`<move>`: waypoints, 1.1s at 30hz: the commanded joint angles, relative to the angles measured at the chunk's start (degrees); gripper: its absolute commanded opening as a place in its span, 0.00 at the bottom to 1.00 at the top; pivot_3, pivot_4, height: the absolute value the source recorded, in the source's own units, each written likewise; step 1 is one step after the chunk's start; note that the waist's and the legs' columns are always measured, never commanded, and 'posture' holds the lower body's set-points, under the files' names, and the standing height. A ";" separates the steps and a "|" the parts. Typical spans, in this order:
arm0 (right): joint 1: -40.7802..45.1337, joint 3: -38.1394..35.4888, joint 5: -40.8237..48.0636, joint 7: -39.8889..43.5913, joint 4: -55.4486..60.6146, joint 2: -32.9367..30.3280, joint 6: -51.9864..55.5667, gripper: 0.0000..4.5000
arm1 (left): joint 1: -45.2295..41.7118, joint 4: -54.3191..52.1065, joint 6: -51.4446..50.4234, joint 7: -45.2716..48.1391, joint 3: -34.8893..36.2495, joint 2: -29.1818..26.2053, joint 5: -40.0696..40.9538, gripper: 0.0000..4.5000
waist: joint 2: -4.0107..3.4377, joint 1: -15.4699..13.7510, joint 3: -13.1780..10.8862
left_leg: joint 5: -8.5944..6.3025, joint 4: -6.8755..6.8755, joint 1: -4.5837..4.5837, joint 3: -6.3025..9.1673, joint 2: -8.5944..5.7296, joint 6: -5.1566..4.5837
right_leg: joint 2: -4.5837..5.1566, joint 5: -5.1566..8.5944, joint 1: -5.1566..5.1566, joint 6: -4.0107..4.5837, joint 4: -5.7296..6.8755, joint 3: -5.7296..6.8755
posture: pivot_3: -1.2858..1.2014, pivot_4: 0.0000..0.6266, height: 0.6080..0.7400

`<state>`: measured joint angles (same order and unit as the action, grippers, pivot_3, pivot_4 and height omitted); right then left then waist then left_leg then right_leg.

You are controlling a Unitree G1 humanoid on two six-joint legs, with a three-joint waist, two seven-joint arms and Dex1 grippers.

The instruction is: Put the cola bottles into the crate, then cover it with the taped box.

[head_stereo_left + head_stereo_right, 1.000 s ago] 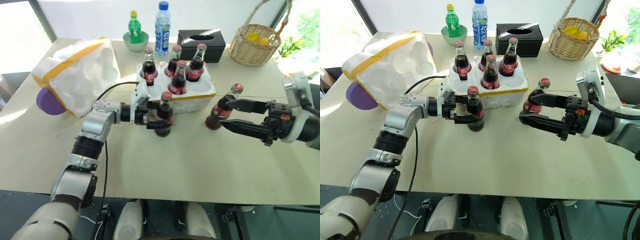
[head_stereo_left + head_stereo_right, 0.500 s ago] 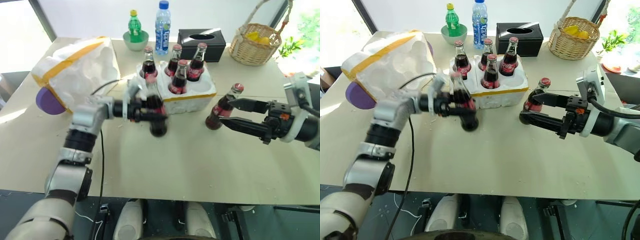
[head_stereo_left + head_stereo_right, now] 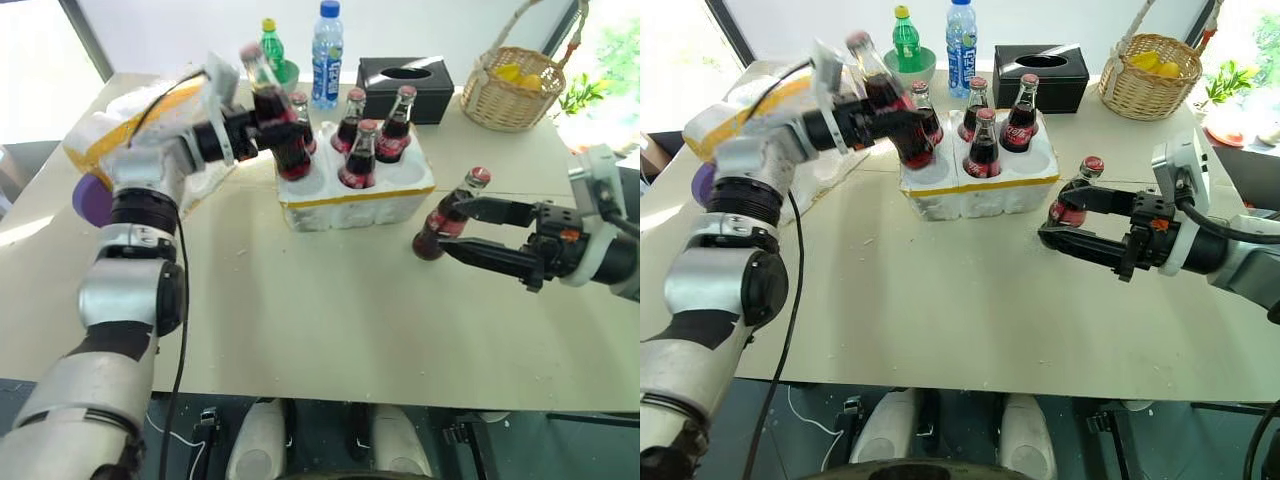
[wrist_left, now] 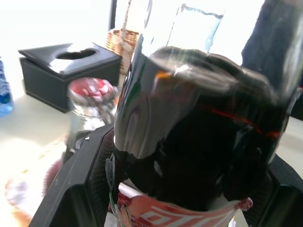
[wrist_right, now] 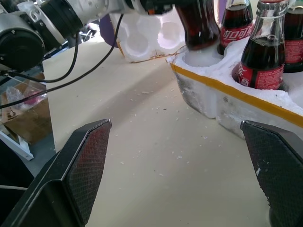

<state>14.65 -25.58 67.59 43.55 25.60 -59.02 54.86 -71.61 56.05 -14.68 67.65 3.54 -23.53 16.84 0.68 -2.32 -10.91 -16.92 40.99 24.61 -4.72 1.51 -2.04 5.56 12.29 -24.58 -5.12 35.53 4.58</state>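
Left hand [image 3: 262, 128] clamped on cola bottle [image 3: 276, 132], tilted over crate [image 3: 355, 197]; right hand [image 3: 468, 229] spread wide.

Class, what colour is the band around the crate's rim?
Yellow; the crate band shows best in the right wrist view.

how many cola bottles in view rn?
6. Four seated in the crate. One tilted in the left claw over the crate. One on the table beside the right claw.

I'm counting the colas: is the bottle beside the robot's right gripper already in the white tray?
No, that cola bottle stands on the table beside the right gripper, apart from the crate.
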 commanded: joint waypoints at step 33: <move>-8.61 0.18 -17.62 -16.24 -1.32 14.53 -6.95 1.00 | 27.17 -65.43 -38.96 5.33 6.96 -22.57 23.70 0.98 | -0.20 1.44 0.12 | 0.08 0.00 -0.25 0.09 0.16 0.17 | 0.01 0.09 0.23 0.16 0.00 -0.06 | 0.52 0.24 1.00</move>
<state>4.85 -26.27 52.19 29.70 24.39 -45.51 50.19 -44.08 -5.66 -54.21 75.12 10.04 -45.95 39.53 0.49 -0.88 -10.78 -16.83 40.99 24.36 -4.64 1.66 -1.86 5.57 12.39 -24.36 -4.91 35.54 4.51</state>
